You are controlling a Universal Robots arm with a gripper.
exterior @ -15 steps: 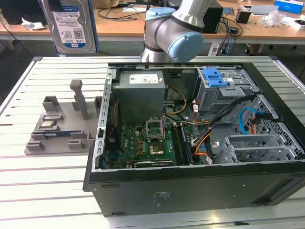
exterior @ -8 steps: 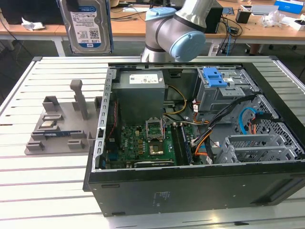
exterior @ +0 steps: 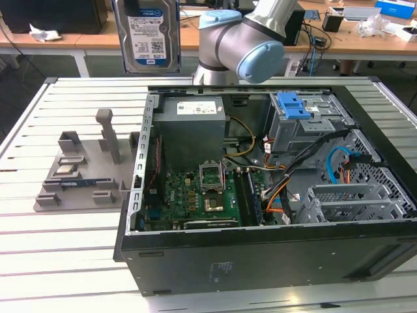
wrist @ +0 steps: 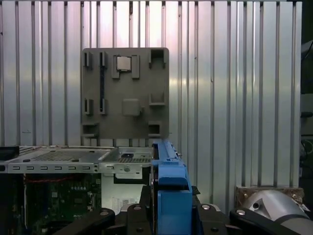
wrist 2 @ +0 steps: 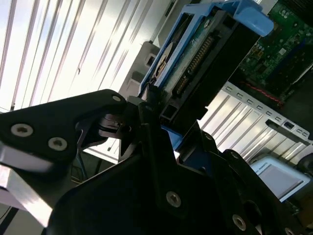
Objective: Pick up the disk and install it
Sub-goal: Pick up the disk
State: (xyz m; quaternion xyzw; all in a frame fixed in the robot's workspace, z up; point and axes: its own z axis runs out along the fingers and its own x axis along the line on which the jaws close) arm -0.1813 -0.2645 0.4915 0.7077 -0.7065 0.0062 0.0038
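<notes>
Exterior view, upright silver disk (exterior: pixel 148 36), labelled

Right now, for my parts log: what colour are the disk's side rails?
Blue, on the disk; clearest in the first wrist view.

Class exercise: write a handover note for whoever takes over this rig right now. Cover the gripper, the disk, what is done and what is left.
Gripper: shut on the disk, clamping it at one end.
Disk: held upright in the air above the table, label facing the exterior view. It is off the grey fixture tray and outside the open computer case.
Done: the pick-up.
Left: the install. The disk is not yet in the case.
</notes>
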